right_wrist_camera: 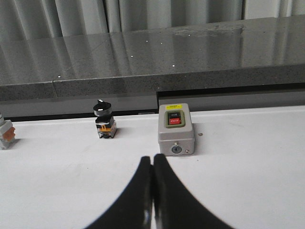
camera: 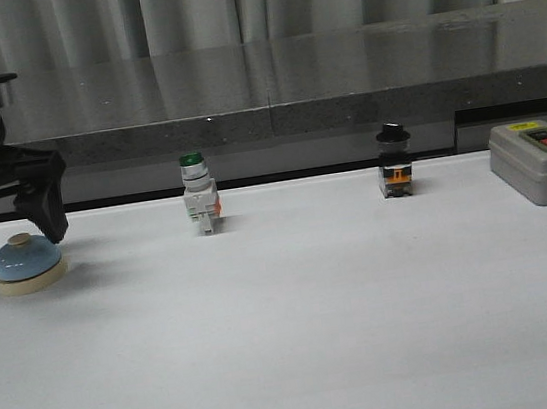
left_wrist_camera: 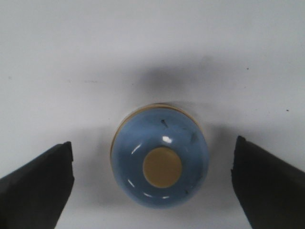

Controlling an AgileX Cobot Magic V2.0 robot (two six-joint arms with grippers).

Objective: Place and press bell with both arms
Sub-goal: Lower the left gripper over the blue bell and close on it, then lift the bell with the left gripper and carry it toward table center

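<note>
The bell point(camera: 27, 262), a light-blue dome with a cream base and cream knob, stands on the white table at the far left. My left gripper point(camera: 10, 231) hangs just above it, open, one finger on each side of the dome. In the left wrist view the bell point(left_wrist_camera: 160, 161) sits between the two black fingers point(left_wrist_camera: 40, 183) with a clear gap on both sides, untouched. My right gripper point(right_wrist_camera: 152, 160) is shut and empty, well above the table in front of a grey box. It does not show in the front view.
A green-capped white switch point(camera: 199, 199), a black-knobbed switch point(camera: 395, 163) and a grey box with red and black buttons point(camera: 540, 161) stand along the table's far edge. A grey ledge point(camera: 272, 114) runs behind them. The right wrist view also shows the box point(right_wrist_camera: 175, 130) and the black-knobbed switch point(right_wrist_camera: 105, 121).
</note>
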